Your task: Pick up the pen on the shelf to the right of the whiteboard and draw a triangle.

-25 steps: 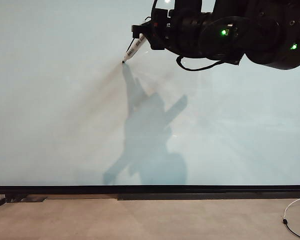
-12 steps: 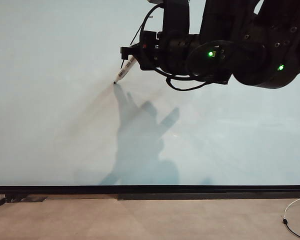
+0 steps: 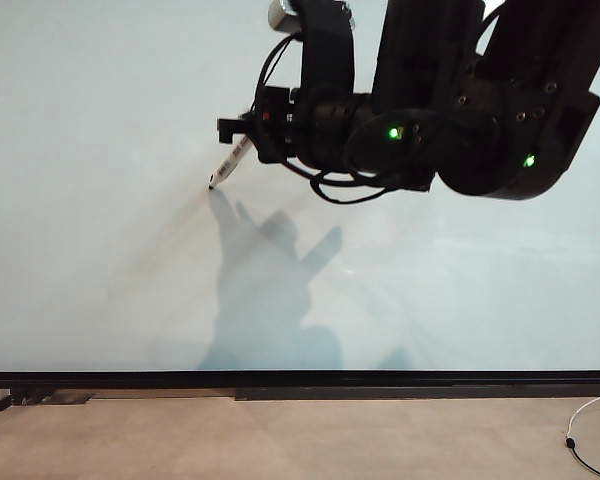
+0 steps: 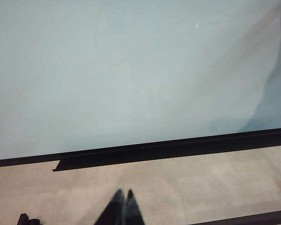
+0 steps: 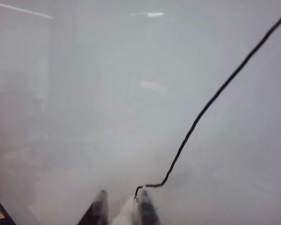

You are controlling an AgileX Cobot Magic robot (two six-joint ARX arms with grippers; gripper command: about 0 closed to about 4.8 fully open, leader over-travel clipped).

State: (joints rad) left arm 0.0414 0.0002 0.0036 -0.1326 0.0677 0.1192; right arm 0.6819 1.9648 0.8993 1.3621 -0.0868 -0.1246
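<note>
The whiteboard fills the exterior view, pale and glossy. My right gripper reaches in from the upper right and is shut on the pen, whose black tip touches the board. In the right wrist view the gripper has the pen's whitish barrel between its fingers. A thin black stroke of the triangle runs across the board to the tip. My left gripper is shut and empty, low over the beige surface in front of the whiteboard.
A thin black frame runs along the board's lower edge, with beige floor below it. A white cable lies at the lower right. The arm's shadow falls on the board. A black cable loop hangs under the arm.
My right arm has moved down and to the left across the board, carrying the pen tip along the surface. The left arm has stayed still.
</note>
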